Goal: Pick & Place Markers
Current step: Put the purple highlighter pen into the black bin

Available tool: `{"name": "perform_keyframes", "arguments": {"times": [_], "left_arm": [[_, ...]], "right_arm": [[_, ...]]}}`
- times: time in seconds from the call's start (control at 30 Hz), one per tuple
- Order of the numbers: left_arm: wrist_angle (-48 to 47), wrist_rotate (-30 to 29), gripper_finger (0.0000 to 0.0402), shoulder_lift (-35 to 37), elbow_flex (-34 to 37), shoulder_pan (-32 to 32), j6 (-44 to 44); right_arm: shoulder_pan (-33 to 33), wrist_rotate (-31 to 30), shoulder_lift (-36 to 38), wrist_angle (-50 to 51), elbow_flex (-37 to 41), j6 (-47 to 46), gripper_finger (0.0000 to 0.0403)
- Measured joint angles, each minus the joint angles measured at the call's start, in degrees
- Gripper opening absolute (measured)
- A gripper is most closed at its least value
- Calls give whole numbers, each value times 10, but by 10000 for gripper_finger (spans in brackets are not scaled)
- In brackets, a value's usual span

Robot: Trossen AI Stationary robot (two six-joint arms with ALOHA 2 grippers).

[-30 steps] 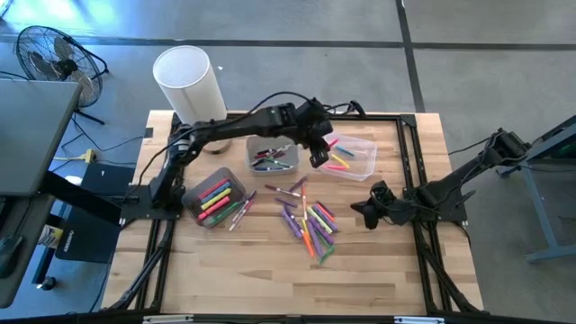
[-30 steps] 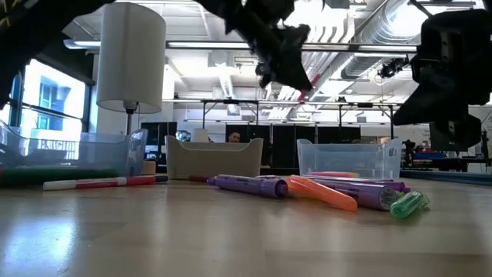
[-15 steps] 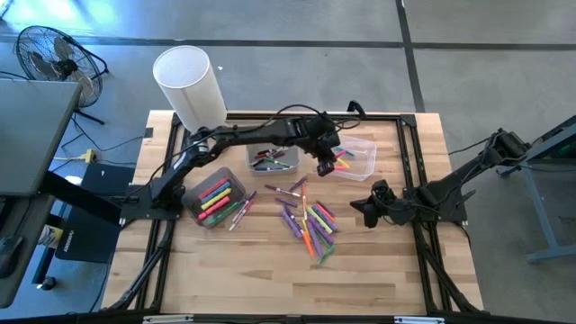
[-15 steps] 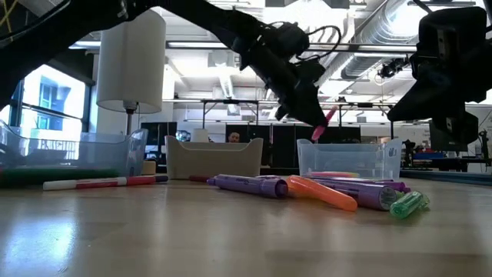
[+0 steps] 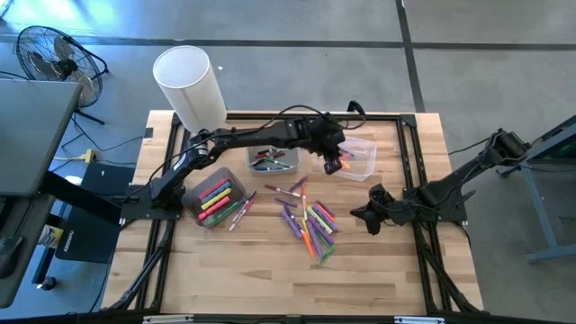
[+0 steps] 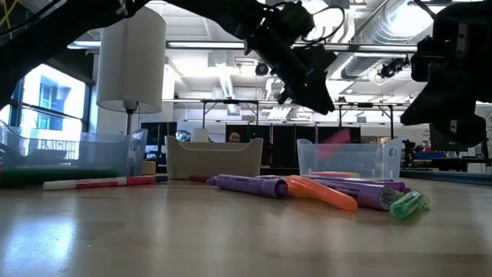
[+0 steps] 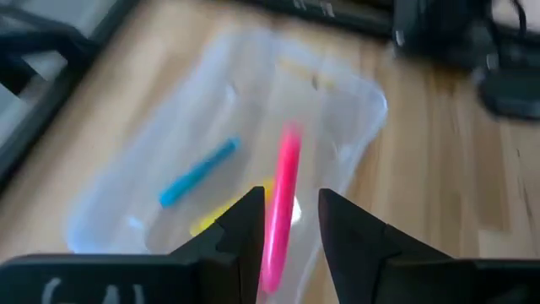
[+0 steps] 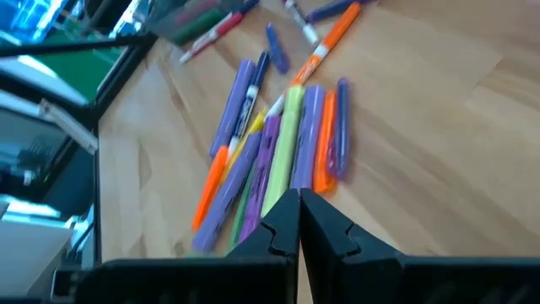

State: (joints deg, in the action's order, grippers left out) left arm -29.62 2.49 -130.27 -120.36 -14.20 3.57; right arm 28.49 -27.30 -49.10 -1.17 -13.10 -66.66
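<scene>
Left hand (image 5: pixel 332 165) over the clear bin (image 5: pixel 360 147) at the far right, fingers parted, pink marker (image 7: pixel 281 207) loose between them, above the bin. Right hand (image 5: pixel 368 216) pinched together, low beside the marker pile (image 5: pixel 308 220) mid-counter.

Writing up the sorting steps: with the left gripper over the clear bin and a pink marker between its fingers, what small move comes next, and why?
Probably lift the left gripper clear. Its fingers are parted and the pink marker is blurred as if dropping into the clear bin, beside blue and yellow ones. Loose markers remain on the table.
</scene>
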Motion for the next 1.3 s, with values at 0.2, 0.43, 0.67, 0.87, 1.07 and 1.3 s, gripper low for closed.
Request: {"name": "perform_keyframes", "arguments": {"times": [0.2,0.43,0.67,0.87,1.07,1.3], "left_arm": [[5,-5,112,0,-9,0,7],[-13,38,112,2,-10,4,65],[-80,75,65,23,-10,58,145],[-64,77,11,31,30,129,198],[-63,45,3,48,105,193,260],[43,3,1,121,255,249,335]], "right_arm": [[0,50,0,-1,0,10,0],[0,63,0,-2,0,31,0],[0,63,0,0,0,59,0],[0,63,0,0,0,89,0],[0,63,0,0,0,104,0],[0,44,0,-5,0,112,0]]}}
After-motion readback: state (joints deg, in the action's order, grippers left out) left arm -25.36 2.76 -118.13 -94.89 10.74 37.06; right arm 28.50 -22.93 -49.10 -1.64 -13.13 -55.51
